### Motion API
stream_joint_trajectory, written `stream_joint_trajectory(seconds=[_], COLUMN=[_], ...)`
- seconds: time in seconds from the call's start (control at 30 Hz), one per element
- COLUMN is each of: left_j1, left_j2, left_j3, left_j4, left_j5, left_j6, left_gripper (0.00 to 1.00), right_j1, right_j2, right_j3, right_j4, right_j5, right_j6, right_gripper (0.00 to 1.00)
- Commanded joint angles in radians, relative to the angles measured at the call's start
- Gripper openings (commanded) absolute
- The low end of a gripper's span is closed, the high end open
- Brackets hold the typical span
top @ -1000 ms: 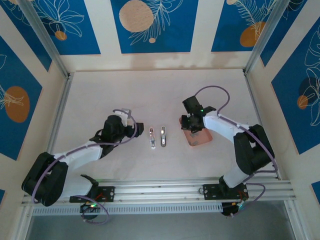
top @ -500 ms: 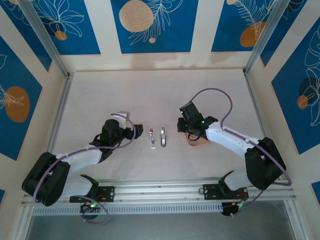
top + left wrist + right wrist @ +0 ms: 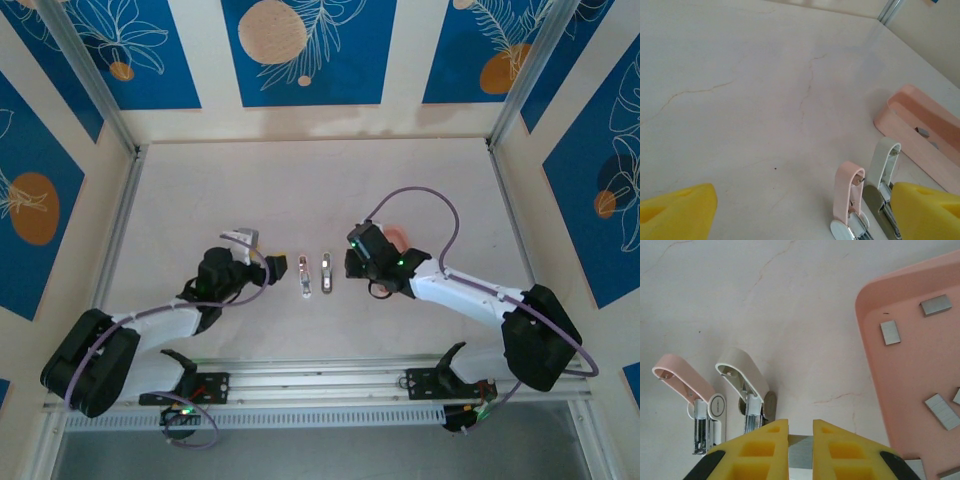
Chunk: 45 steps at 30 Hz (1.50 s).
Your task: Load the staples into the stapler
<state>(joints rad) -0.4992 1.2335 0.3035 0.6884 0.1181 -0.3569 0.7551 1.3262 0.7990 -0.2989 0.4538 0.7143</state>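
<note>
Two small staplers lie open side by side at the table's middle: a pink one [image 3: 303, 275] [image 3: 850, 200] [image 3: 687, 387] and a white one [image 3: 326, 272] [image 3: 882, 165] [image 3: 747, 385]. My right gripper [image 3: 352, 263] [image 3: 801, 455] hovers just right of the white stapler, shut on a grey staple strip [image 3: 801, 452] held between its yellow fingers. More staples [image 3: 890, 332] [image 3: 923, 131] lie in the shallow pink tray [image 3: 875, 340] [image 3: 920, 125] [image 3: 397, 236], partly hidden behind the right arm. My left gripper [image 3: 262, 255] [image 3: 800, 220] is open just left of the pink stapler, holding nothing.
The staplers' lids stand raised, with their metal channels pointing toward the near edge. Bare pale tabletop stretches to the back and left. Aluminium rails border the table on the left, right and near sides.
My right gripper has left the pink tray and moved left toward the white stapler, carrying a staple strip. The left gripper has drifted slightly nearer.
</note>
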Motion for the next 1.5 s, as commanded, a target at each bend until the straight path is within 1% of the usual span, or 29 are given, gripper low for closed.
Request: stream_joint_trajectory(seconds=[0.0,0.1,0.23,0.4,0.5,0.6,0.73,0.8,1.0,1.07,1.17,1.23,1.4,1.47], left_j1=[0.011,0.013,0.011,0.013,0.016,0.021,0.025,0.027,0.028,0.028,0.028,0.028,0.027,0.027], left_j2=[0.024,0.075,0.200,0.360,0.442,0.453,0.424,0.405,0.282,0.217,0.113,0.063,0.014,0.016], left_j3=[-0.007,-0.015,-0.041,-0.051,-0.074,-0.080,-0.101,-0.101,-0.103,-0.087,-0.028,-0.006,0.005,0.015], left_j4=[0.088,0.157,0.368,0.591,0.718,0.717,0.715,0.684,0.486,0.367,0.106,-0.001,-0.106,-0.135], left_j5=[0.010,0.000,0.011,0.036,0.024,0.006,-0.027,-0.028,-0.034,-0.020,0.022,0.068,0.155,0.169], left_j6=[0.015,0.012,0.011,-0.024,-0.042,-0.044,-0.025,-0.019,0.002,0.014,0.056,0.108,0.190,0.206], left_gripper=[0.90,0.90,0.89,0.87,0.86,0.86,0.86,0.86,0.86,0.86,0.88,0.89,0.89,0.89], right_j1=[0.022,0.072,0.130,0.165,0.176,0.179,0.180,0.181,0.183,0.187,0.192,0.194,0.199,0.201], right_j2=[0.025,0.071,0.130,0.203,0.241,0.268,0.296,0.309,0.324,0.321,0.324,0.327,0.347,0.361], right_j3=[0.023,0.045,0.067,0.128,0.160,0.181,0.208,0.220,0.230,0.229,0.233,0.237,0.255,0.266], right_j4=[0.012,-0.006,0.010,0.009,-0.015,-0.025,-0.042,-0.056,-0.083,-0.092,-0.115,-0.123,-0.132,-0.144], right_j5=[-0.003,-0.004,0.023,0.052,0.063,0.063,0.065,0.066,0.066,0.065,0.065,0.069,0.079,0.085], right_j6=[0.034,0.044,0.074,0.085,0.091,0.103,0.120,0.126,0.152,0.151,0.155,0.165,0.176,0.178], right_gripper=[0.15,0.15,0.15,0.15,0.15,0.15,0.15,0.15,0.15,0.15,0.15,0.15,0.15,0.15])
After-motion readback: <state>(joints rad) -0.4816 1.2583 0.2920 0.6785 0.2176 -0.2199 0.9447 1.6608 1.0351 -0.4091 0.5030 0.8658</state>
